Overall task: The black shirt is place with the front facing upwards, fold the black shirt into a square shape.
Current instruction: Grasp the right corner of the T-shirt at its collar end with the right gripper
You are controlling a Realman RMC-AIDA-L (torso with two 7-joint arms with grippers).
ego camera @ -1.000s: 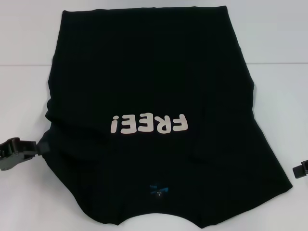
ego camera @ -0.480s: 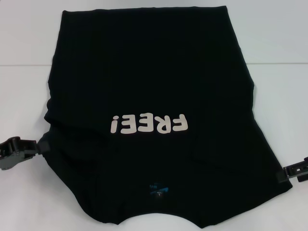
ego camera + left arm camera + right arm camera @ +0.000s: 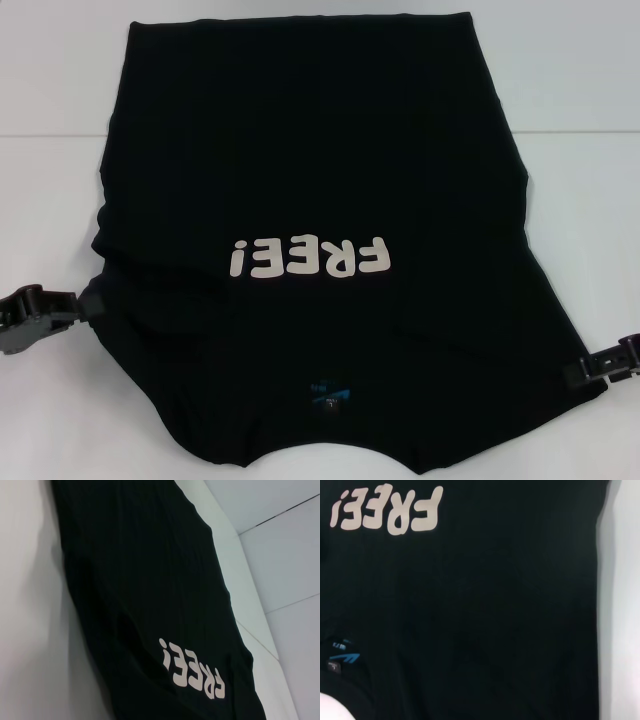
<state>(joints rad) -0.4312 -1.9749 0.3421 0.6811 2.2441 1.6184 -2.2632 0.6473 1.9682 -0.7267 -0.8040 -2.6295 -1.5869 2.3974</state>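
The black shirt lies flat and front up on the white table, its white "FREE!" letters upside down to me and its blue neck label near the front edge. My left gripper is closed on the shirt's left edge, pinching the cloth a little above the table. On the other side, my right gripper reaches the shirt's right edge near the front. The left wrist view looks along the black shirt and its letters. Most of the right wrist view is black shirt.
The white table shows bare on both sides of the shirt and behind it. A thin seam line crosses the surface at the back. The shirt's neck edge lies just inside the lower edge of the head view.
My right gripper has come in from the right edge of the view until its tip meets the shirt's right edge. The left gripper and the shirt have stayed put.
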